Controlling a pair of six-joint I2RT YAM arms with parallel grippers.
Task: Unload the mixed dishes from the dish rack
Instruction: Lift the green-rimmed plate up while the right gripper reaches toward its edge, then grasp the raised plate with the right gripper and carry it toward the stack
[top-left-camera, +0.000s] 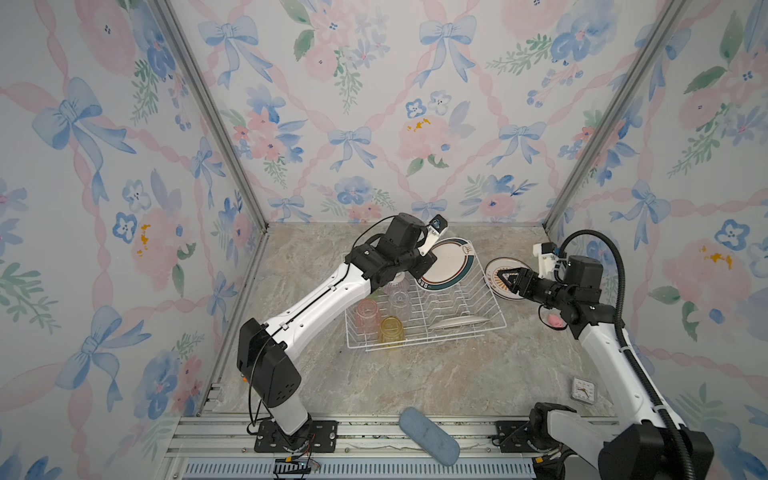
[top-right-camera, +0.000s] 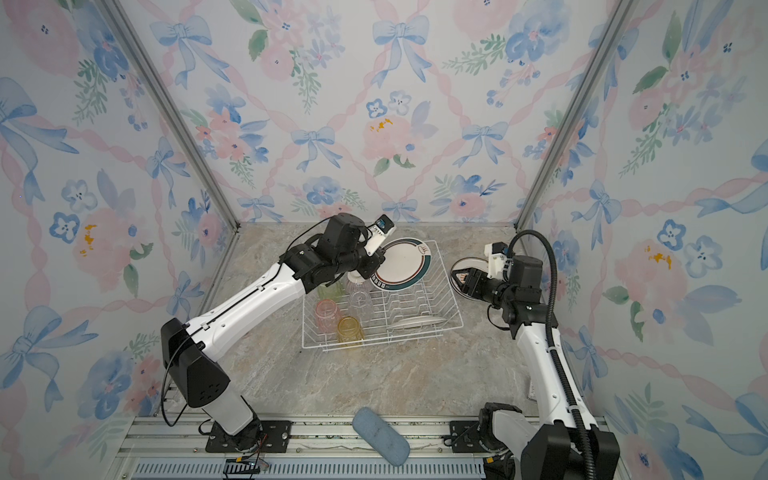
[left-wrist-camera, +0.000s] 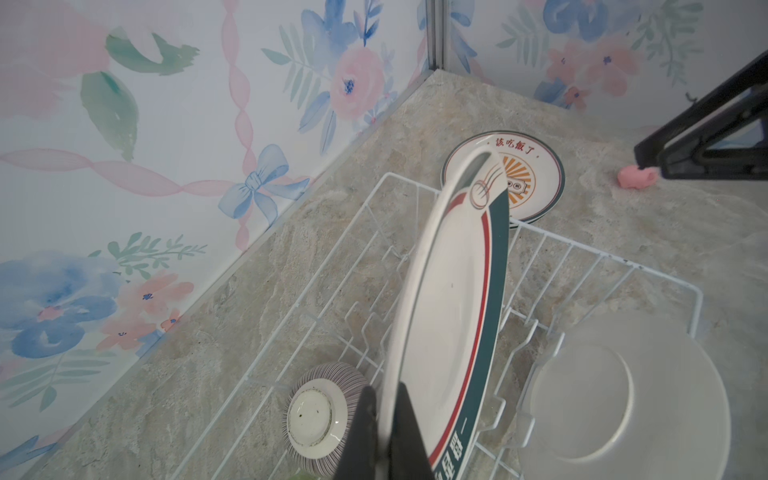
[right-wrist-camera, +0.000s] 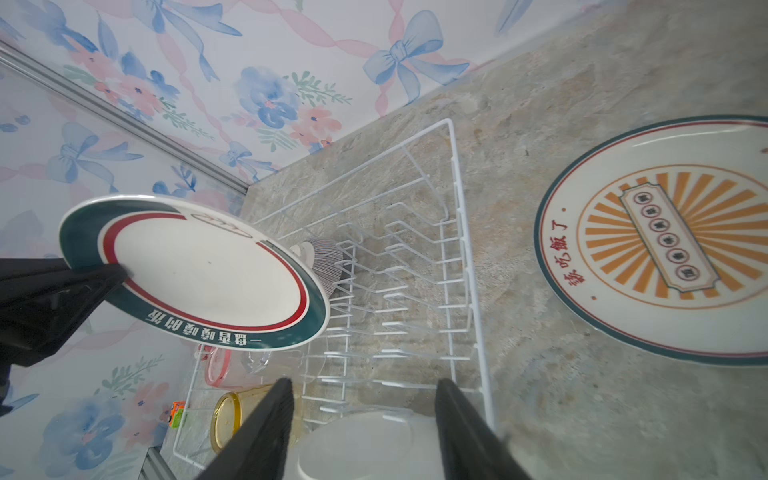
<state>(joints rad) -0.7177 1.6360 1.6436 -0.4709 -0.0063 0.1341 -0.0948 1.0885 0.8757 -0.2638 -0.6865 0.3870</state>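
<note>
**Plate held by its rim above the rack**

The left gripper (left-wrist-camera: 384, 399) is pinched tight on the rim of a dark-rimmed plate (top-left-camera: 446, 264), which is tilted above the far side of the dish rack (top-left-camera: 500, 311) — clear of the prongs. The right gripper (top-left-camera: 503, 282) has its jaws partly spread and empty, over a sunburst plate (right-wrist-camera: 656, 237) lying on the table (top-left-camera: 415, 374) just beside the rack's right rim. Another plate (top-left-camera: 459, 322) rests in the rack's near right corner. The tumblers (top-left-camera: 392, 330) and striped bowl (left-wrist-camera: 320, 411) fill its left half. Bare table lies open in front.
</note>
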